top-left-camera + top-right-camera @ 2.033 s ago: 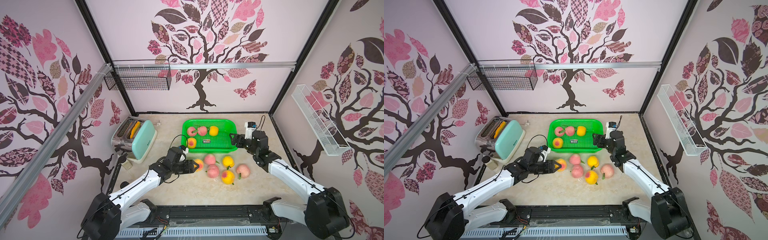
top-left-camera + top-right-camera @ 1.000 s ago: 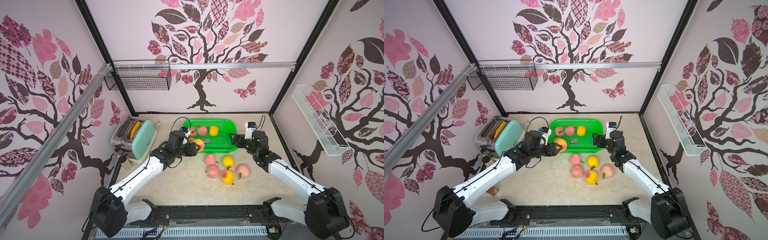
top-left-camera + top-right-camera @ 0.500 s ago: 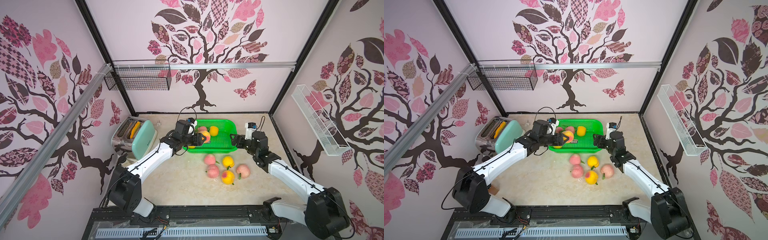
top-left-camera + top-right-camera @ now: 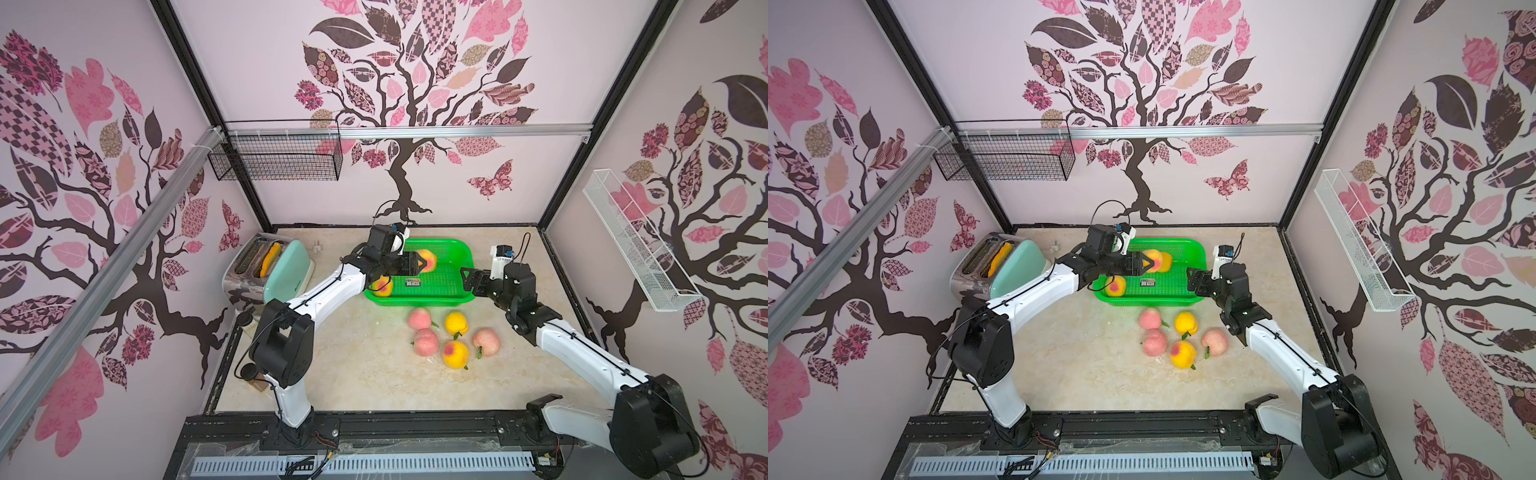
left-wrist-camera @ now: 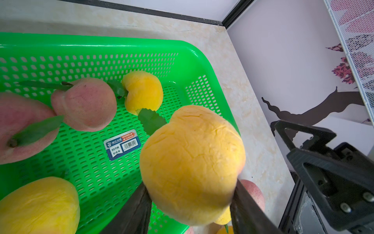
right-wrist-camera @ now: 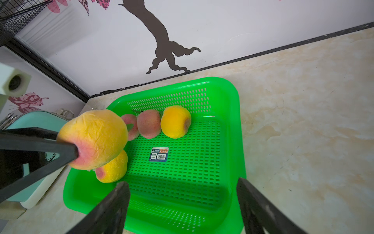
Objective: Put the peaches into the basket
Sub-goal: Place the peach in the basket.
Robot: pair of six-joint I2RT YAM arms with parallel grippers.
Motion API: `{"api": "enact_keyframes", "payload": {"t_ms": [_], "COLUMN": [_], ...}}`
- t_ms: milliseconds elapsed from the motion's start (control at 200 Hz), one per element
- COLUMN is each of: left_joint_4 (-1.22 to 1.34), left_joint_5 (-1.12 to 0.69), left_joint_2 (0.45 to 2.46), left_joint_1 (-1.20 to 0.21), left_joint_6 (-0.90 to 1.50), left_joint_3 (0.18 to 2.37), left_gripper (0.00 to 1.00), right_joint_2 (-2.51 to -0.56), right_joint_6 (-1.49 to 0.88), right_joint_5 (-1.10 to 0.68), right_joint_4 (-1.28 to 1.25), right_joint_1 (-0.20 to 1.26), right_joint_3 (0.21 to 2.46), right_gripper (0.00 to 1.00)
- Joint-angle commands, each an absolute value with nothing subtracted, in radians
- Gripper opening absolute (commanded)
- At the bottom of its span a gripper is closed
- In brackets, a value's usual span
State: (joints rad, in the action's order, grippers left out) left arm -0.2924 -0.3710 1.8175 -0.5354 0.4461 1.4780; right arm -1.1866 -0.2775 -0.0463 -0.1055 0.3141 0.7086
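Left gripper [image 5: 191, 184]: dark jaws pinch yellow-orange peach [image 5: 192, 162] from both sides, green leaf at its top. Fruit hangs over green basket [image 5: 182, 46], hiding part of side rim. In basket: pink peach [image 5: 87, 105], second pink peach [image 5: 18, 129] right beside it, small yellow peach [image 5: 143, 91] toward far wall, large yellow peach [image 5: 38, 206] close to camera. Label sticker [image 5: 122, 144] on mesh floor among them. Marbled table [image 5: 251, 121] beyond rim; stray pink peach [image 5: 255, 192] peeks past one jaw.
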Motion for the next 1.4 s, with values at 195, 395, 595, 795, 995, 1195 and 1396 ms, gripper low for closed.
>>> {"api": "enact_keyframes", "payload": {"t_ms": [195, 395, 595, 795, 995, 1195, 1396], "left_joint_4": [-0.267, -0.267, -0.305, -0.318, -0.358, -0.385, -0.379], "left_joint_5": [-0.419, -0.421, -0.408, -0.359, -0.334, -0.31, -0.287], "left_joint_2": [1.974, 2.087, 2.196, 2.263, 2.354, 2.414, 2.432], "left_joint_1": [-0.549, -0.578, -0.593, -0.597, -0.62, -0.623, -0.623], "left_joint_6": [0.47, 0.486, 0.486, 0.498, 0.492, 0.497, 0.509], "left_joint_3": [1.651, 1.784, 1.919, 2.002, 2.105, 2.167, 2.171], "left_gripper": [0.57, 0.57, 0.57, 0.59, 0.61, 0.62, 0.64], "right_joint_2": [-1.171, -1.158, -1.137, -1.124, -1.118, -1.109, -1.108], "right_joint_6": [-0.291, -0.299, -0.307, -0.312, -0.318, -0.311, -0.31], "right_joint_5": [-0.014, 0.008, 0.017, 0.023, 0.019, 0.031, 0.028], "right_joint_4": [-0.13, -0.144, -0.153, -0.157, -0.167, -0.168, -0.171], "right_joint_1": [0.319, 0.319, 0.318, 0.318, 0.318, 0.319, 0.319], "right_joint_3": [0.689, 0.671, 0.658, 0.648, 0.643, 0.634, 0.634], "right_gripper": [0.85, 0.85, 0.85, 0.85, 0.85, 0.85, 0.85]}}
